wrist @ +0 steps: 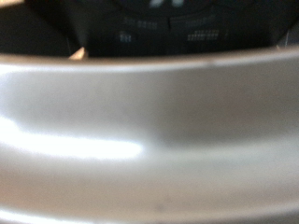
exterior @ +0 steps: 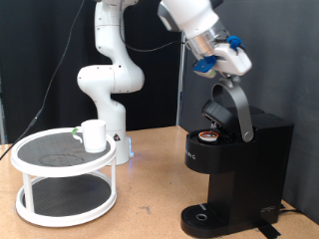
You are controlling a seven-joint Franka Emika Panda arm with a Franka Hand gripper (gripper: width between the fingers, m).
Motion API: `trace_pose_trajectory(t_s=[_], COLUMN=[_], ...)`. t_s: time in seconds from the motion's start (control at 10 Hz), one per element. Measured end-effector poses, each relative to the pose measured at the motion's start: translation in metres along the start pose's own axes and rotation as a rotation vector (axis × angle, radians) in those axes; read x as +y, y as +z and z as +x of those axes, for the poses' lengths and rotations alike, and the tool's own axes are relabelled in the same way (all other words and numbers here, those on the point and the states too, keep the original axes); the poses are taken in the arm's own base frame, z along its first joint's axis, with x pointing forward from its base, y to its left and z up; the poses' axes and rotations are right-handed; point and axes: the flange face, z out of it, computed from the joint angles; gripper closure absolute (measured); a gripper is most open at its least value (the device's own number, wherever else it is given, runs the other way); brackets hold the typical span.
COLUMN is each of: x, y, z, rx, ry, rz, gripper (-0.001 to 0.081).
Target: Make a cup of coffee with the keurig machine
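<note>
The keurig machine point(exterior: 239, 164) stands at the exterior view's right, matte black, with its lid point(exterior: 221, 108) raised on a grey handle point(exterior: 239, 105). A brown-topped pod point(exterior: 207, 135) sits in the open chamber. The round drip tray point(exterior: 204, 214) at its base holds nothing. My gripper point(exterior: 229, 62), with blue parts on its mount, is at the top end of the raised handle, touching or just above it. In the wrist view a blurred silver band, the handle point(wrist: 149, 140), fills most of the frame, with the black lid top point(wrist: 159, 23) behind it; no fingers show there. The cup point(exterior: 94, 134), a white mug, stands on a rack at the left.
The white two-tier round rack point(exterior: 40, 169) with dark mesh shelves stands at the exterior view's left on the wooden table point(exterior: 150, 199). The arm's white base point(exterior: 110, 80) rises behind the rack. A black curtain hangs at the back.
</note>
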Motion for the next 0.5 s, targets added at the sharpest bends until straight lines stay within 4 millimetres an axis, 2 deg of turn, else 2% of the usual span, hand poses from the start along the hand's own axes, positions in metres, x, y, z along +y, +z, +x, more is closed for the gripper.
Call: trace_pose_trajectory(t_s=[0.2,0.5], x=[-0.016,-0.032], y=[-0.010,-0.011], z=[0.019,0.036], rx=[0.008,0.036], ry=[0.016,0.037], rz=[0.010,0.049], gripper=[0.0806,0.0806])
